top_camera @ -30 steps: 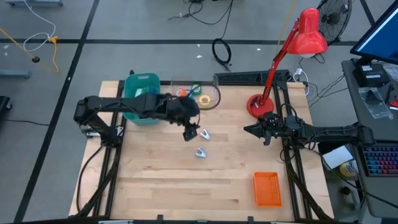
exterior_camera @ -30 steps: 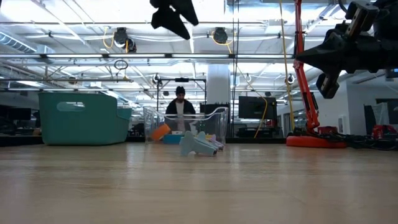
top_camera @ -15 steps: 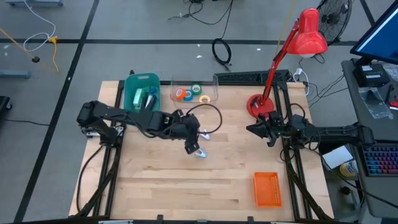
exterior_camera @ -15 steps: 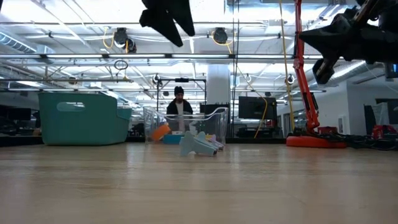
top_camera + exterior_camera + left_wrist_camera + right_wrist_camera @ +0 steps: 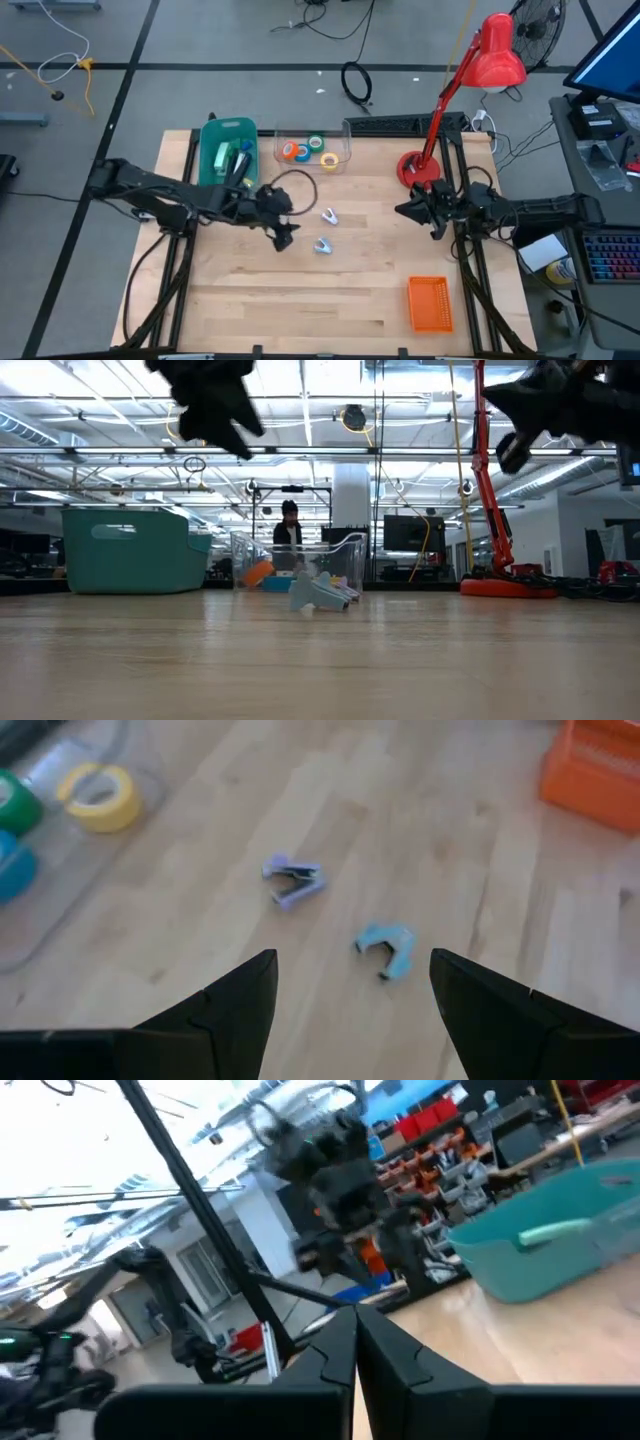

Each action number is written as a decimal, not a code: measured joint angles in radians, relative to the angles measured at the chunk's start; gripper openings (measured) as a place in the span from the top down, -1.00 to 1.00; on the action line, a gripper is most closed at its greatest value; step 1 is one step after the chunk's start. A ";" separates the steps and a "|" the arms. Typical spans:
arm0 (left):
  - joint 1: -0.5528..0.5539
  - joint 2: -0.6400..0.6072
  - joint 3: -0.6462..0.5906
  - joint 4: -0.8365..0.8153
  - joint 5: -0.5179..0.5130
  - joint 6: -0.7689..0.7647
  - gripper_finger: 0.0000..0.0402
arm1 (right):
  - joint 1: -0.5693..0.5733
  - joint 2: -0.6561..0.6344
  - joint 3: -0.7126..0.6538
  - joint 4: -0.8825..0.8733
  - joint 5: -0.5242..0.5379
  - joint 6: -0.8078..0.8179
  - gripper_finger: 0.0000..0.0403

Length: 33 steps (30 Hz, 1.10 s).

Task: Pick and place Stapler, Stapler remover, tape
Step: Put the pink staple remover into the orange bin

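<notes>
Overhead, the left gripper is held above the pale wooden table with its jaws apart and nothing between them.

Nearest the table's front edge, an orange plastic basket is seen at the right. Further in, a light blue staple remover lies just right of the left gripper, with a lilac staple remover near it, apart from it. At the right edge the right gripper is kept off the surface, jaws pressed together and empty. Beyond, a teal plastic bin is set at the back left; beside it a clear plastic tray holds the tape rolls, orange, blue, green and yellow. A red desk lamp stands at the back right.
</notes>
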State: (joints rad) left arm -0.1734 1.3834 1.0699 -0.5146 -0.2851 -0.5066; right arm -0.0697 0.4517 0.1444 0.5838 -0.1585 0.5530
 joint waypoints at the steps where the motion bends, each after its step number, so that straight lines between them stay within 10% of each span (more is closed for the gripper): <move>1: 0.007 -0.032 -0.030 0.007 0.001 -0.001 -0.33 | 0.008 0.022 0.020 -0.006 0.001 -0.005 0.98; 18: 0.028 -0.617 -0.441 0.028 0.025 0.000 -0.33 | 0.136 0.499 0.329 -0.125 0.156 -0.046 0.98; 33: 0.026 -0.977 -0.548 -0.182 0.053 0.021 -0.33 | 0.190 0.871 0.651 -0.257 0.215 -0.122 0.98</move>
State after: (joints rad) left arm -0.1471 0.4064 0.5217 -0.6970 -0.2319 -0.4858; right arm 0.1200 1.3228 0.7955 0.3271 0.0566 0.4312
